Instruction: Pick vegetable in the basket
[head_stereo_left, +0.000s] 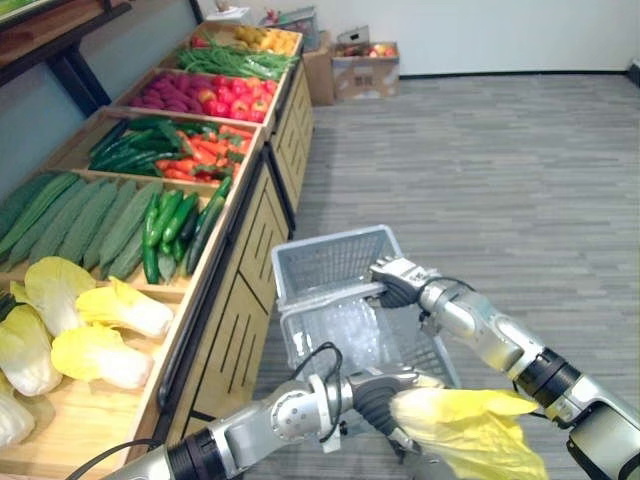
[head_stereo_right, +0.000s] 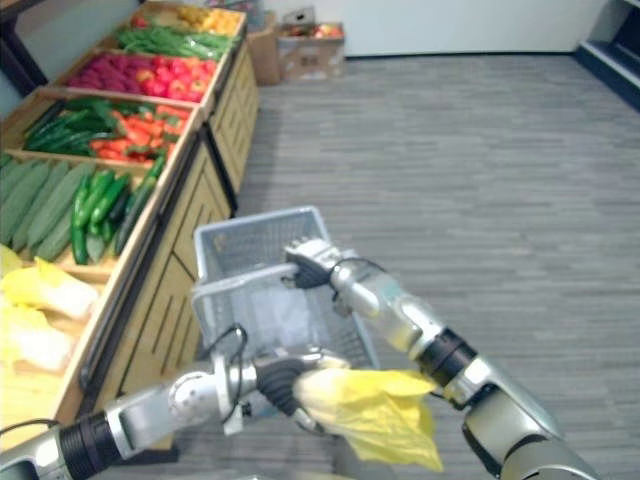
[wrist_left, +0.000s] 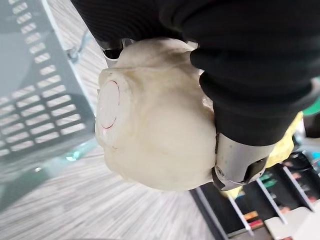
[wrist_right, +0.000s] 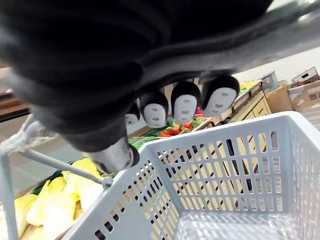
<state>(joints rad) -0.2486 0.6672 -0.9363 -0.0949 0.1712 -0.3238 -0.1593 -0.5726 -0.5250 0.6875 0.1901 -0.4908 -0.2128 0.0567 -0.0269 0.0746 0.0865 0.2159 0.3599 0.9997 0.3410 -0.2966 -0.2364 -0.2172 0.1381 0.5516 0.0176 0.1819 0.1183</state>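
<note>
A pale yellow leafy cabbage head (head_stereo_left: 470, 425) is held in the left robot hand (head_stereo_left: 372, 398). The fingers and thumb are clenched around its white stem end, and its crinkled leaves fan out past the fingers. The left wrist view shows the round cut base of the stem exposed, clear of the dark ribbed cover. The cabbage sits in the air outside the basket, just beside the wall nearest the robot.

A light grey plastic shopping basket with slotted walls (head_stereo_left: 330, 255) hangs just beyond the left robot hand. The right robot hand (head_stereo_left: 398, 282) is curled around the basket's thin grey carry handle (head_stereo_left: 325, 298), with dark fingertips wrapped over it. The basket holds no produce.

To the far side of the left robot hand runs a long wooden produce counter with slatted front panels (head_stereo_left: 240, 320), divided into open bins. The closest bin holds more yellow cabbage heads (head_stereo_left: 100, 330). Further bins hold long pale green ridged gourds (head_stereo_left: 90, 220), dark green cucumbers (head_stereo_left: 170, 225), orange carrots (head_stereo_left: 200, 150), red and purple produce (head_stereo_left: 220, 95), green beans (head_stereo_left: 235, 62) and yellow fruit (head_stereo_left: 265, 38).

Beyond the right robot hand stretches a grey wood-plank floor (head_stereo_left: 480, 160). It ends at a white wall (head_stereo_left: 480, 25), where cardboard boxes (head_stereo_left: 365, 65) stand near the counter's far end.
</note>
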